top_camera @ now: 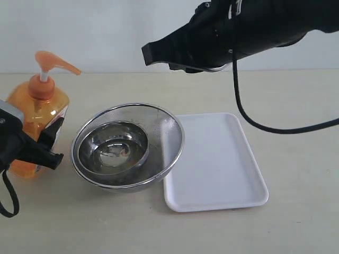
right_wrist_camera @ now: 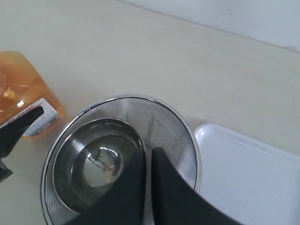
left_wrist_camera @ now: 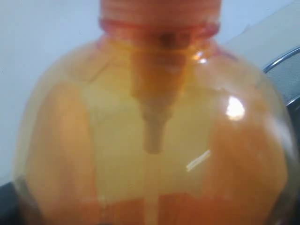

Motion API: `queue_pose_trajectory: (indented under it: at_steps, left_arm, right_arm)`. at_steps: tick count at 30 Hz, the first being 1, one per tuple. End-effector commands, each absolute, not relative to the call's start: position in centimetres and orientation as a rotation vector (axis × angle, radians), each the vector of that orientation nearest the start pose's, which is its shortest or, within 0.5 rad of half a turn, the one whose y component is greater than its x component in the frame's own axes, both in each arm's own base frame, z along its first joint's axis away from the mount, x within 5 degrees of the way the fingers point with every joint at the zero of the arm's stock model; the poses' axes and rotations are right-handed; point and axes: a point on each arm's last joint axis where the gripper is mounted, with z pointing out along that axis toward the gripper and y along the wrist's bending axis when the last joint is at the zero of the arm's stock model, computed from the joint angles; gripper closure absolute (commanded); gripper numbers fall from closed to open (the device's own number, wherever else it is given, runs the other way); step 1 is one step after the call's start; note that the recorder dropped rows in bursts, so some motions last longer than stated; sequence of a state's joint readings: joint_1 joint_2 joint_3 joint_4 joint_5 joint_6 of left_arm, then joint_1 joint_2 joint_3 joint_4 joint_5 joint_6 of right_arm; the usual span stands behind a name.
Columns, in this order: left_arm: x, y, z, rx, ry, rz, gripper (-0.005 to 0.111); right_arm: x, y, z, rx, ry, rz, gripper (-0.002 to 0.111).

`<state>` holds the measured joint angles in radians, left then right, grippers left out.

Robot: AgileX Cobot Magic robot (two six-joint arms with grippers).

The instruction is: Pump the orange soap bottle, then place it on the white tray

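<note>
The orange soap bottle [top_camera: 38,114] is held in the air above the far left of the table, its pump head [top_camera: 53,62] raised. My left gripper [top_camera: 45,145] is clamped on the bottle's middle, one black finger [top_camera: 37,151] pressed across its labelled side. The bottle's translucent shoulder [left_wrist_camera: 154,140] fills the left wrist view and hides the jaws there. The white tray [top_camera: 222,169] lies flat on the right, with nothing on it. My right gripper [top_camera: 149,54] hangs shut and holding nothing, high above the bowls, its fingertips [right_wrist_camera: 143,157] together.
A steel mesh bowl [top_camera: 169,132] with a smaller steel bowl [top_camera: 112,148] inside it sits between the bottle and the tray, its rim touching the tray's left edge. A black cable [top_camera: 249,114] from the right arm hangs over the tray's far corner.
</note>
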<state>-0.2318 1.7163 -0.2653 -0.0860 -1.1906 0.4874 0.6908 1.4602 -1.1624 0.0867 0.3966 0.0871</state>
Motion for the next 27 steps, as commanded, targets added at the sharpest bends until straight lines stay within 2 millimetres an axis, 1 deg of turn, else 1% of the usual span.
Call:
queue_pose_trajectory:
  at_steps: [1, 11, 14, 19, 22, 27]
  left_arm:
    - [23.6, -4.8, 13.7, 0.557, 1.696, 0.234, 0.102]
    - [23.5, -5.0, 13.7, 0.570, 1.690, 0.222, 0.102]
    - [23.5, -5.0, 13.7, 0.566, 1.692, 0.219, 0.102]
    - [23.5, -5.0, 13.6, 0.568, 1.697, 0.218, 0.102]
    - [23.5, -5.0, 13.6, 0.568, 1.697, 0.218, 0.102]
    - [23.5, -5.0, 13.6, 0.567, 1.698, 0.217, 0.102]
  right_arm:
    - [25.4, 21.2, 33.0, -0.579, 2.105, 0.530, 0.108]
    - [25.7, 21.3, 33.5, -0.550, 2.038, 0.553, 0.108]
    - [25.7, 21.4, 33.7, -0.511, 2.037, 0.596, 0.108]
    - [25.8, 21.7, 34.7, -0.502, 1.989, 0.613, 0.108]
    - [25.5, 22.5, 35.9, -0.526, 1.955, 0.639, 0.108]
    - [25.2, 25.1, 36.9, -0.594, 1.911, 0.680, 0.108]
